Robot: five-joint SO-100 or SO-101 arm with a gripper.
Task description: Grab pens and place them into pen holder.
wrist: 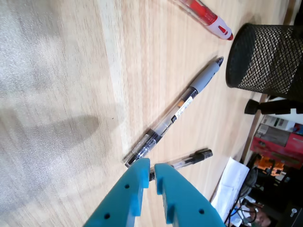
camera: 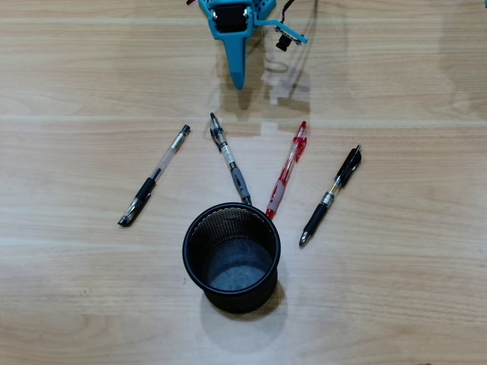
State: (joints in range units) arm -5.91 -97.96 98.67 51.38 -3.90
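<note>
Overhead view: four pens lie loose on the wooden table (camera: 68,68), fanned around the far side of the pen holder (camera: 231,257), tips toward it. The left clear pen (camera: 154,186) lies well apart from the cup at its left. The middle clear pen (camera: 230,160) and the red pen (camera: 287,170) converge on the far rim, each tip just beside the mesh; whether either touches it I cannot tell. The black pen (camera: 332,195) lies to the right, apart from the rest. The holder stands upright and appears empty, so no pen is placed yet.

My gripper (camera: 237,72) sits at the far edge of the table, beyond the pens' far ends, pointing toward the gap between the middle clear pen and the red pen. In the wrist view my gripper (wrist: 152,174) has its jaws nearly closed, a narrow slit between them, holding nothing. The middle clear pen (wrist: 176,112) runs diagonally ahead of the fingertips, with the left clear pen (wrist: 189,159) partly hidden behind them.

Judgement: this is the approach step. The fan leaves each barrel room for a finger on both sides, but the jaws must widen before descent
</note>
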